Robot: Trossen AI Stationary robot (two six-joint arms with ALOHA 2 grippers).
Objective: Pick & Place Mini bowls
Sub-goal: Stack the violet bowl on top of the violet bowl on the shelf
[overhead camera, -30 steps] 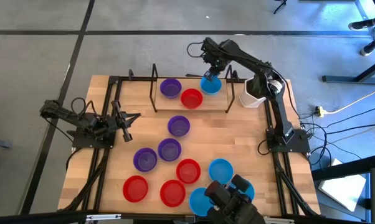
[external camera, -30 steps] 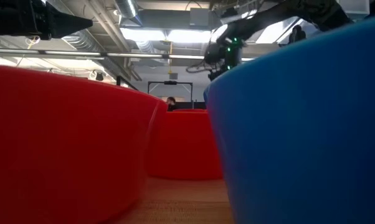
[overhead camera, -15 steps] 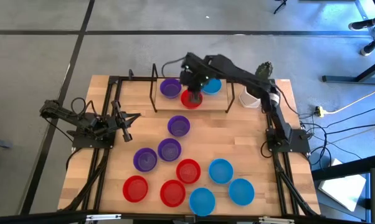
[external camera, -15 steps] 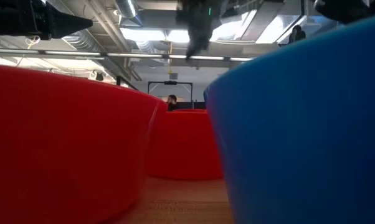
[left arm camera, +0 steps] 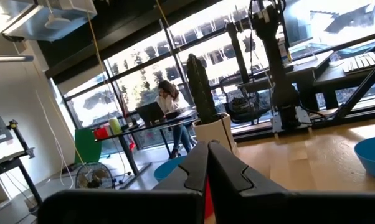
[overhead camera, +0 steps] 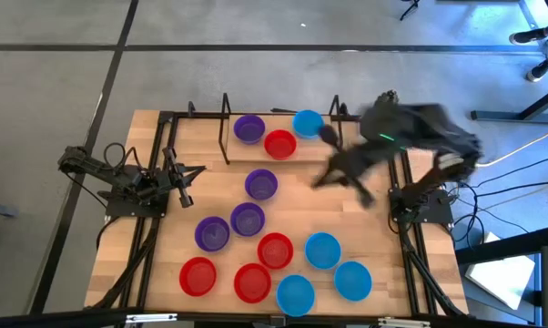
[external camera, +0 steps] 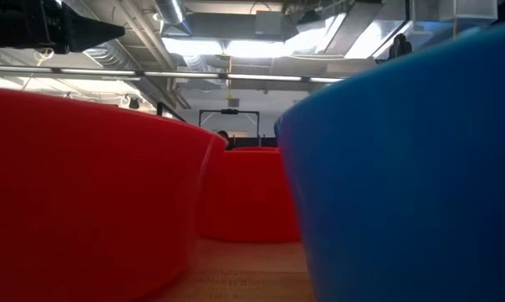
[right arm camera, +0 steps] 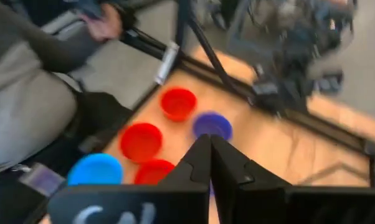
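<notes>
On table (overhead camera: 374, 246), mini bowls (overhead camera: 248, 220) bear no readable writing; right gripper (overhead camera: 318, 180) jaws clenched, empty; left gripper (overhead camera: 185, 185) jaws clenched.

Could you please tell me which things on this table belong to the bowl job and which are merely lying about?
Job: purple bowls, red bowls, blue bowls.
Lying about: cactus in its pot, black rack at the far edge.
</notes>
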